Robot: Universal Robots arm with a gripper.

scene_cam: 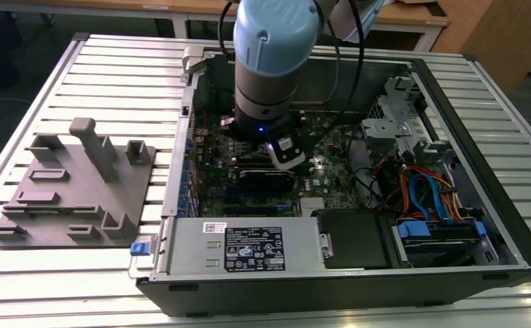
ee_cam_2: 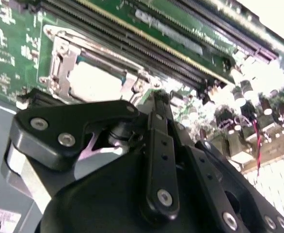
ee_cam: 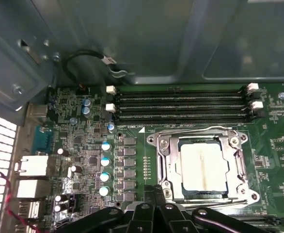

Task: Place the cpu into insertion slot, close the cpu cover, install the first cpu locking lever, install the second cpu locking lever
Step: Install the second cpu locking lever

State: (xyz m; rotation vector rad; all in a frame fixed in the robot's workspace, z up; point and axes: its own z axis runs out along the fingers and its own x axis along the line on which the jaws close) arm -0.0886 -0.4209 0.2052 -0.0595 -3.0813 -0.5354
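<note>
The cpu lies flat in the insertion slot, its pale metal top showing through the cut-out of the cpu cover. The silver cover frame lies down around the chip. Thin metal lever rods run along the frame's edges. My gripper is shut, with its black fingertips close to the socket's near corner. In the second wrist view the fingers reach toward the bright cpu and the cover's frame. In the exterior view the gripper hangs low over the motherboard.
Long black memory slots run beside the socket. Capacitors and rear ports stand on its other side. The open computer case holds drive bays and coloured cables. A grey fixture sits on the slatted table.
</note>
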